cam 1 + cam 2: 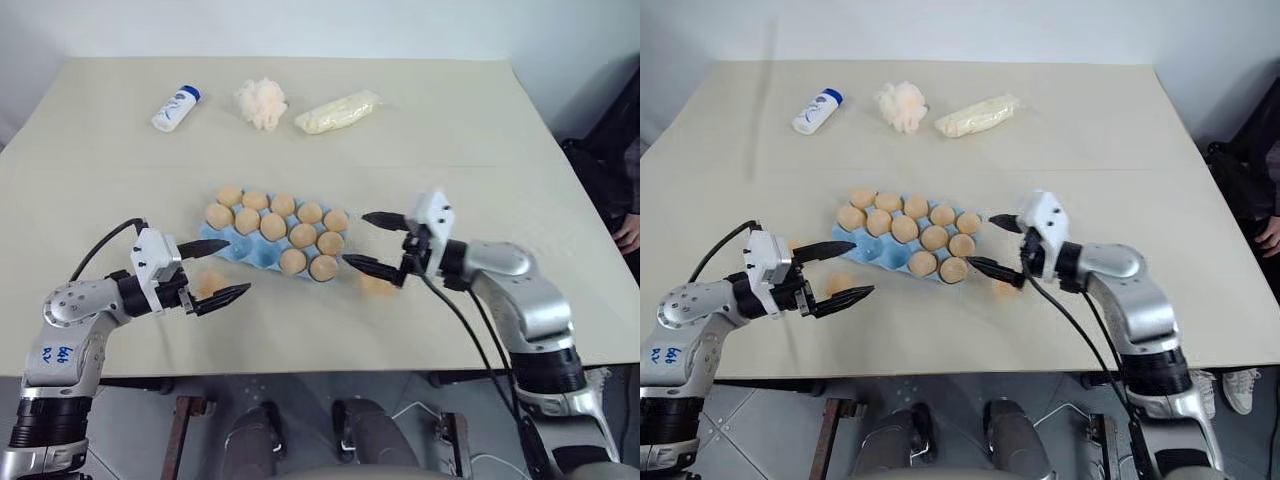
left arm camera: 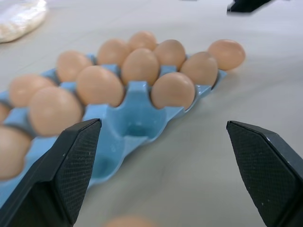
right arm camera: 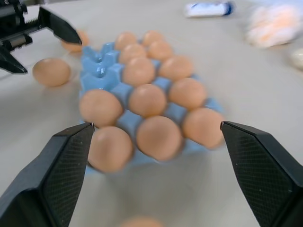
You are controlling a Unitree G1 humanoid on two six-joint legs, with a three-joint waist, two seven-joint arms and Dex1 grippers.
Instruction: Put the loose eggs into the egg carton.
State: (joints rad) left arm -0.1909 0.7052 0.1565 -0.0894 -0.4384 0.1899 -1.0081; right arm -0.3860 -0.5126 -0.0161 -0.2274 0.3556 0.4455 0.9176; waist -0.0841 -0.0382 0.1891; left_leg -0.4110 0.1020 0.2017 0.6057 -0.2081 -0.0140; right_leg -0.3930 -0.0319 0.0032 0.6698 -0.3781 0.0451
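Eggs (image 1: pixel 273 226) fill most egg carton (image 1: pixel 222 245) cups; others lie loose.

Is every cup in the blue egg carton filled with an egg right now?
No, the egg carton has bare blue cups at the end nearest the left end effector, and a loose egg lies beside it.

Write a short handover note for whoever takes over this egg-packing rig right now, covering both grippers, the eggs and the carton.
Left gripper: fingers open, empty, beside the carton's near-left end.
Right gripper: fingers open, empty, beside the carton's right end.
Egg carton: flat on the table, most cups filled; the empty cups are at its near-left end.
Loose eggs: one by the left gripper, one on the table under the right gripper, and what looks like a third behind the left fingers.
Done: most eggs packed.
Left: put the remaining loose eggs into the empty cups.
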